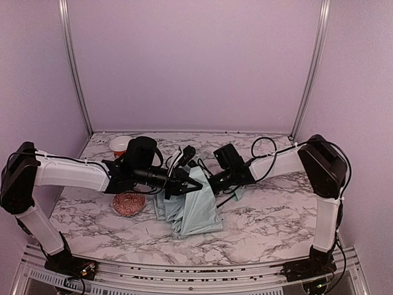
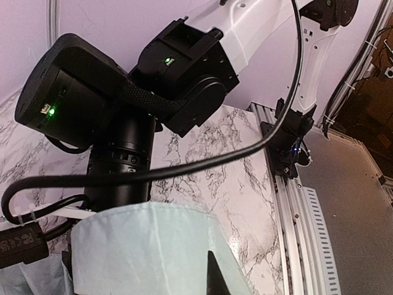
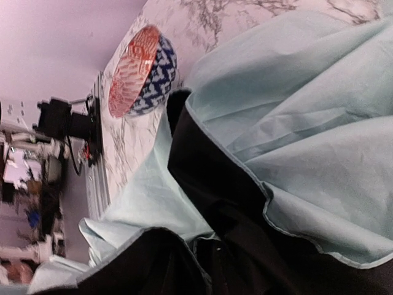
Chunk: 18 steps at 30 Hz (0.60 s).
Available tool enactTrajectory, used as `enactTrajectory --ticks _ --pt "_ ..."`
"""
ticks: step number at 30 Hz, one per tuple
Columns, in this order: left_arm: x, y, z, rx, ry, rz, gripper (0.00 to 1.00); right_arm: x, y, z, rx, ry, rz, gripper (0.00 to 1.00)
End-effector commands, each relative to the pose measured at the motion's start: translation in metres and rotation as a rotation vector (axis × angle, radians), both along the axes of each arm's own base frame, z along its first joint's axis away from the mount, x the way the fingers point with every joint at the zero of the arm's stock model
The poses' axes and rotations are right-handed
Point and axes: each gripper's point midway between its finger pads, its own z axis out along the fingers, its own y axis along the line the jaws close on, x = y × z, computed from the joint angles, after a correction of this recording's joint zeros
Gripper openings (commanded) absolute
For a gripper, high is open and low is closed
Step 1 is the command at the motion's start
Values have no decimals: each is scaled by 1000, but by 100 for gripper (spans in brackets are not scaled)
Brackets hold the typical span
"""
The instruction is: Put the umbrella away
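Observation:
The umbrella (image 1: 193,209) lies collapsed in the middle of the marble table (image 1: 276,215), mint-green fabric bunched in loose folds. My left gripper (image 1: 184,184) is at its upper end from the left. In the left wrist view one black fingertip (image 2: 215,276) pokes up over the mint fabric (image 2: 141,252), which covers the other finger. My right gripper (image 1: 212,182) presses into the same end from the right. The right wrist view is filled with mint fabric (image 3: 307,117) and black lining (image 3: 227,203); its fingers are lost in the black. Part of the thin black shaft shows under my right gripper.
A red-patterned bowl (image 1: 129,204) stands just left of the umbrella, also in the right wrist view (image 3: 144,70). A small white and orange bowl (image 1: 121,144) stands at the back left. The right arm's wrist (image 2: 123,123) is close before the left camera. A metal rail (image 2: 301,209) edges the table.

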Motion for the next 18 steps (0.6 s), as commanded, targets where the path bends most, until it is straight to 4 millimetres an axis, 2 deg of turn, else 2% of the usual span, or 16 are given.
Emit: enactTrajectory --ticks 1,4,7,9,12,18 --pt "2 7 23 -68 -62 13 0 7 -5 16 -39 -49 44 27" --pt "0 10 18 -59 -42 20 0 26 -20 44 -23 -92 29 41" --pt "-1 11 15 -54 -24 22 0 44 -46 58 -22 -91 -2 48" --pt "-2 12 14 -52 -21 25 0 51 -62 58 -22 -76 -25 53" --pt "-1 13 13 -50 -23 29 0 57 -69 44 -47 -61 -51 54" --pt "3 8 21 -65 -34 31 0 68 -61 -6 -146 -50 -81 54"
